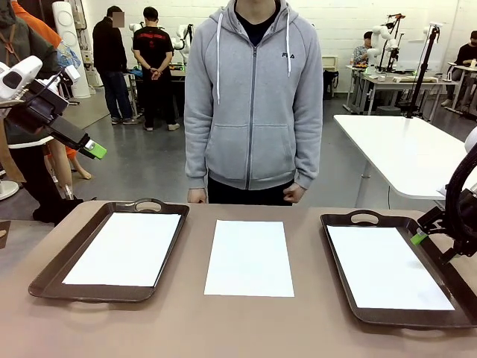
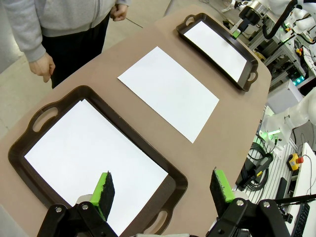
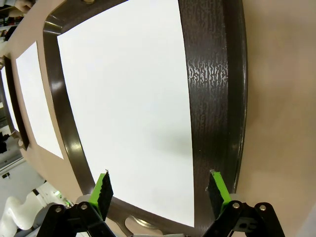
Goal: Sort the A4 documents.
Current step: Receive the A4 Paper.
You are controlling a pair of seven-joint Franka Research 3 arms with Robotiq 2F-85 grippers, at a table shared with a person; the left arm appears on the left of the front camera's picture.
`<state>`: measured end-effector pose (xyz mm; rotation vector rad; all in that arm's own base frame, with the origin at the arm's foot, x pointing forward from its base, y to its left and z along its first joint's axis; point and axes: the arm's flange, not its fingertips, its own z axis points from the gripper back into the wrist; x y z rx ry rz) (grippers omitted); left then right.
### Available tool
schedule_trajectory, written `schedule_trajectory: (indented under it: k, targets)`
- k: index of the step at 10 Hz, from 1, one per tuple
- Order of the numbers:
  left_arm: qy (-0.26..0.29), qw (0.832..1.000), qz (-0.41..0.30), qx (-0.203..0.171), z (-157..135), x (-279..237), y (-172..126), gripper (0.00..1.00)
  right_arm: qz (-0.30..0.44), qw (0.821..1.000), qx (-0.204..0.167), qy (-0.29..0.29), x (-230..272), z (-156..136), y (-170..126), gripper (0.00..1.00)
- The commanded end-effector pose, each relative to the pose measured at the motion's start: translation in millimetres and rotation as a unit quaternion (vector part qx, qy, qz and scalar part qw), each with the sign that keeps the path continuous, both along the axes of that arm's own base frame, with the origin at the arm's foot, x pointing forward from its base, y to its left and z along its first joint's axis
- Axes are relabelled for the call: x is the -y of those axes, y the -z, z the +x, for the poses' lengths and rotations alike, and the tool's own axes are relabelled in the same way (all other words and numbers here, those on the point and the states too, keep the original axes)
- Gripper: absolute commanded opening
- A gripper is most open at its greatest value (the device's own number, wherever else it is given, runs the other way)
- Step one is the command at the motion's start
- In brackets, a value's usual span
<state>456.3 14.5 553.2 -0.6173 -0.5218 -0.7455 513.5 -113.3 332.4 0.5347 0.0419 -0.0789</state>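
On the counter (image 1: pixel 298 328): three A4 documents
Loose sheet (image 1: pixel 250 257): between two trays, flat
Handling: likely thin, limp, light; pinch an edge
Left claw (image 2: pixel 162 190): wide open, empty
Right claw (image 3: pixel 160 190): wide open, empty

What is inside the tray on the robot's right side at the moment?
One white A4 sheet lies flat in the right tray, covering most of its floor; the dark rim shows all round. Whether more sheets lie under it cannot be seen.
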Motion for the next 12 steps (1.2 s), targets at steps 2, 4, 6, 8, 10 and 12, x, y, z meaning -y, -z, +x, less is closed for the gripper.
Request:
schedule_trajectory:
  k: [2,4,6,8,10,12]
  targets:
    - [0.003,1.0,0.001,0.004,-1,0,-1,1.0,0.002,1.0,0.0,-0.004,0,2,1,1.0]
    - [0.003,1.0,0.001,0.004,-1,0,-1,1.0,0.002,1.0,0.0,-0.004,0,2,1,1.0]
    - [0.003,1.0,0.001,0.004,-1,0,-1,1.0,0.002,1.0,0.0,-0.004,0,2,1,1.0]
    - [0.003,1.0,0.001,0.004,-1,0,-1,1.0,0.002,1.0,0.0,-0.004,0,2,1,1.0]
    - [0.003,1.0,0.001,0.004,-1,0,-1,1.0,0.002,1.0,0.0,-0.004,0,2,1,1.0]
    - [0.003,1.0,0.001,0.004,-1,0,-1,1.0,-0.024,0.998,0.046,-0.023,-7,-7,-27,1.0]
